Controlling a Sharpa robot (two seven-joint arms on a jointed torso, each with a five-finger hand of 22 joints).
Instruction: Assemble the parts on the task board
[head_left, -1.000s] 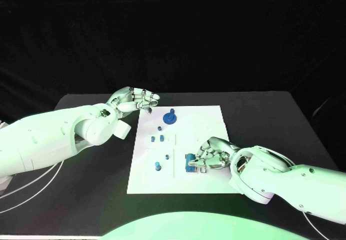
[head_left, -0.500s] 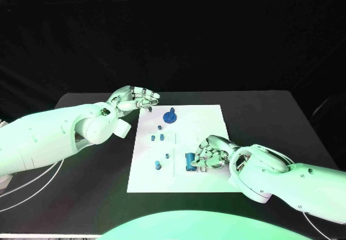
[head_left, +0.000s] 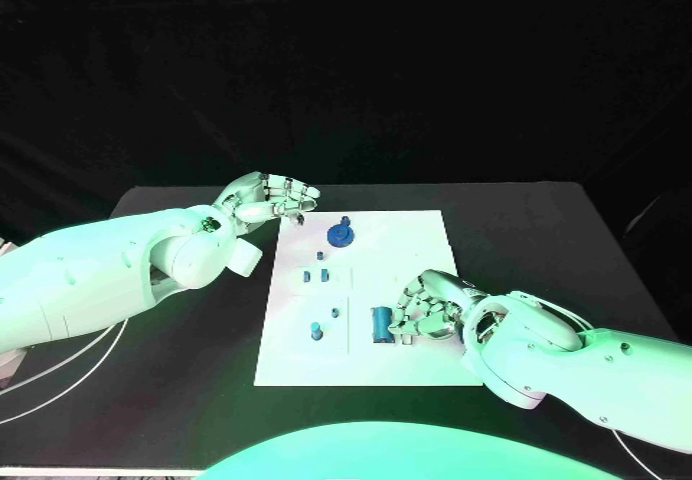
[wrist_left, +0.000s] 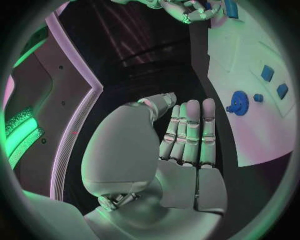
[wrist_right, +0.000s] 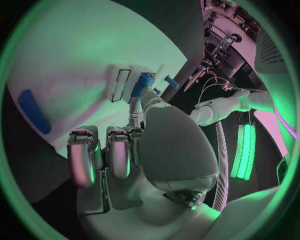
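My right robot hand (head_left: 423, 308) is raised above the white board (head_left: 404, 240), fingers clamped on a blue part (head_left: 382, 324) near its front edge. My left robot hand (head_left: 271, 199) hovers beyond the board's far corner over the desk (head_left: 548, 230), fingers curled, holding nothing. A blue wheel (head_left: 339, 236) lies nearby.

white task board (head_left: 404, 240) w/ blue parts (head_left: 339, 235), black counter (head_left: 548, 230), silver hands (head_left: 271, 200), white arms (head_left: 101, 270).

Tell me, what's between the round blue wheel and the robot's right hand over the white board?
In the head view, bare white board lies between the blue wheel and the right hand.
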